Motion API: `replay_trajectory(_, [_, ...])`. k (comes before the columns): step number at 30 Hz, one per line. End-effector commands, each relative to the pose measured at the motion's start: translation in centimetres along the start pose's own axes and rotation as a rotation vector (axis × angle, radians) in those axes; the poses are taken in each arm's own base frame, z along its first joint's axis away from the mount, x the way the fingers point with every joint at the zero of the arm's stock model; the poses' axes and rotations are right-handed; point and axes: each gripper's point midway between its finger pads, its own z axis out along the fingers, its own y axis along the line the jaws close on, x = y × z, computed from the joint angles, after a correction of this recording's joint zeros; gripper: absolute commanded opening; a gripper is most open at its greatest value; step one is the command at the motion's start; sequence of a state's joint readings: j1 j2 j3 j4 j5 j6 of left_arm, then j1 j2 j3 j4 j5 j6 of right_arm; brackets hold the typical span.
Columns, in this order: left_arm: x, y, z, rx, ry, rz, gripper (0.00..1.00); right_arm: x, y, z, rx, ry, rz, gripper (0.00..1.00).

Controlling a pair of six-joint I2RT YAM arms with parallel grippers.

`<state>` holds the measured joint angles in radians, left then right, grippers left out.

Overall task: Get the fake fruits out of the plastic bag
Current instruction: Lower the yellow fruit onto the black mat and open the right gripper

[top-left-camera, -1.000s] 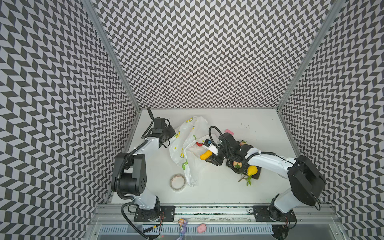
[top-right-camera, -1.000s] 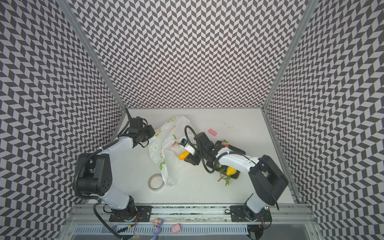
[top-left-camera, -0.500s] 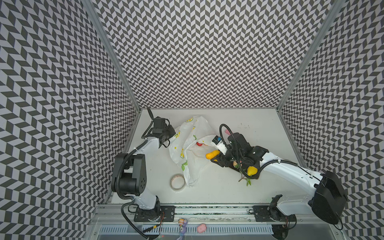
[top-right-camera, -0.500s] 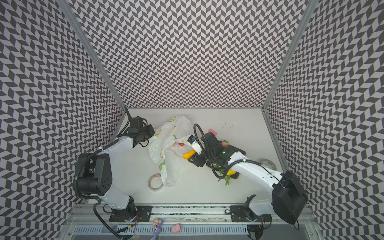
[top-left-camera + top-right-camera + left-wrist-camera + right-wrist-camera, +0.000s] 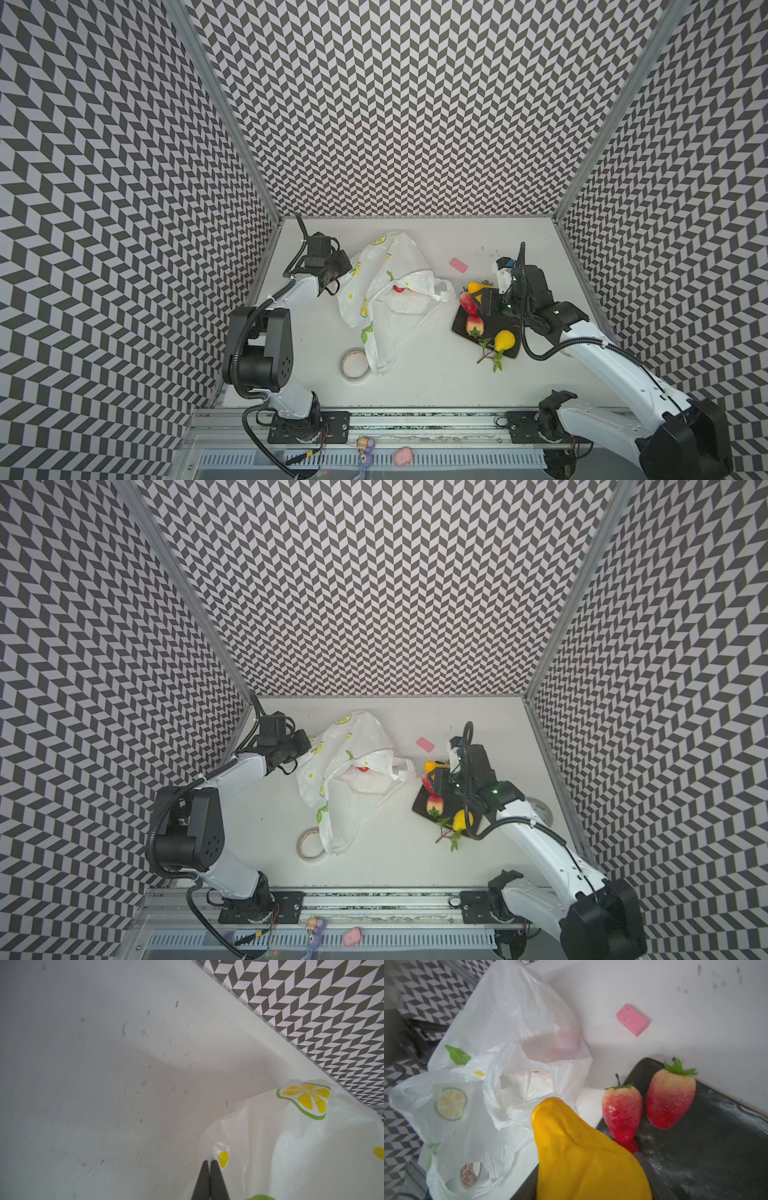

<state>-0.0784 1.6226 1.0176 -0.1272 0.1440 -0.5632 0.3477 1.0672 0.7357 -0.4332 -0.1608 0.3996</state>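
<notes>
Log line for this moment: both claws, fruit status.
left claw: shut on plastic bag | right claw: shut on yellow fruit, beside dark tray | on tray: three strawberries, yellow pear | in bag: red ball

The orange-yellow fruit [image 5: 577,1140] ran off the right wrist view's lower edge and hid the right gripper [image 5: 587,1159], all but a dark finger [image 5: 648,1169] on each side. Through the plastic bag [image 5: 508,1022] a pinkish blur [image 5: 562,1041] showed — too vague to name. The left gripper [image 5: 209,1162] was cut off by the frame's edge — so was the bag.
</notes>
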Motion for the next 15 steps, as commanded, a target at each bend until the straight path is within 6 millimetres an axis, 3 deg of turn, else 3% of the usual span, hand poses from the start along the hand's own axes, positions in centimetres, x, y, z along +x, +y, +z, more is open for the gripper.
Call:
replay_trajectory(1, [-1.3,-1.4,-1.0,0.038,-0.039,0.037,0.0,-1.6,-2.9,0.0,0.071,-0.103,0.156,0.37])
replay_trajectory(7, [-1.0,-1.5,-1.0,0.044,-0.029,0.036,0.0,-0.9,-8.1,0.9,0.192,-0.151,0.321,0.38])
replay_trajectory(15, [-0.7,-1.5,-0.9,0.043,-0.021,0.038,0.0,-0.8,-10.9,3.1,0.215,-0.189,0.45,0.37])
